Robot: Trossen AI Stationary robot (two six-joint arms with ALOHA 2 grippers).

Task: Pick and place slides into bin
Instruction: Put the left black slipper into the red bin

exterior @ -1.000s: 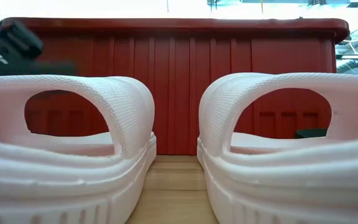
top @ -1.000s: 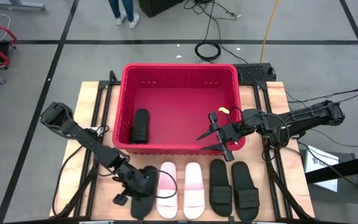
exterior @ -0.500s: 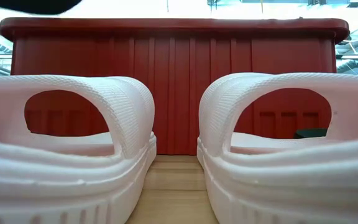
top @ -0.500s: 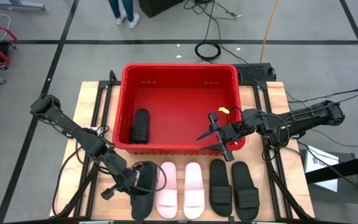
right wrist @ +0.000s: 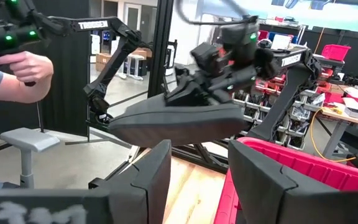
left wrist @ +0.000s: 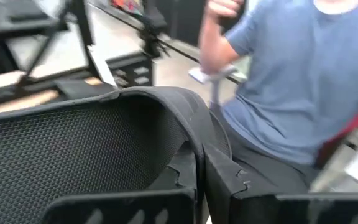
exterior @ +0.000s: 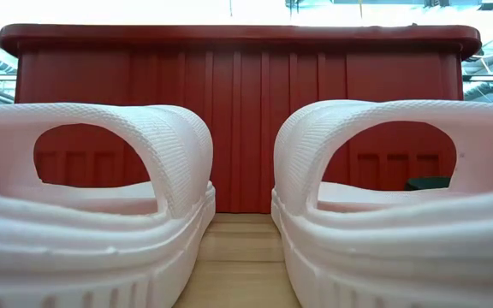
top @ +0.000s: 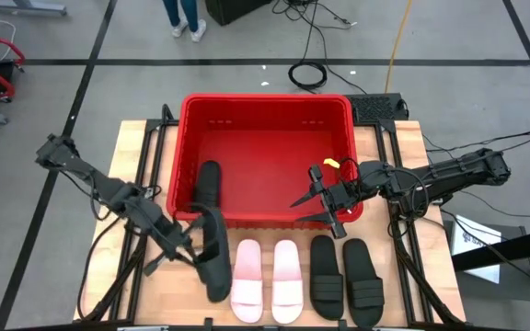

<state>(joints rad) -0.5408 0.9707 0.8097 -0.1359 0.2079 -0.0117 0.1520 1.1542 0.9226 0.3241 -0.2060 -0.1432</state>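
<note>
Left gripper (top: 199, 241) grips a black slide (top: 213, 255) by its strap, fingers clenched on it, and holds it lifted and tilted above the front left part of the table (top: 127, 156), just in front of the red bin (top: 267, 103). From the left wrist view the slide's textured strap (left wrist: 92, 149) fills the lower left of the picture right at the fingers, with a seated person in a blue shirt (left wrist: 291, 81) in the room beyond.

Right gripper (top: 323, 198) hovers over the bin's front right corner with its fingers spread apart and nothing between them. Its wrist view looks across at the left arm carrying the black slide (right wrist: 176, 124), with the bin's rim (right wrist: 303, 162) beside its fingers and a person's hand (right wrist: 27, 65) at the edge.

One black slide (top: 207, 184) lies inside the bin near its left wall. On the table in front of the bin lie two pale pink slides (top: 247, 280) (top: 286, 279) side by side, then two black slides (top: 326, 276) (top: 363, 283) to their right.

The low view is almost filled by the two pale slides (exterior: 92, 205) (exterior: 400, 205), with the bin's ribbed wall (exterior: 238, 128) behind them; neither gripper shows there. The lifted slide hides the left gripper's fingertips from above.
</note>
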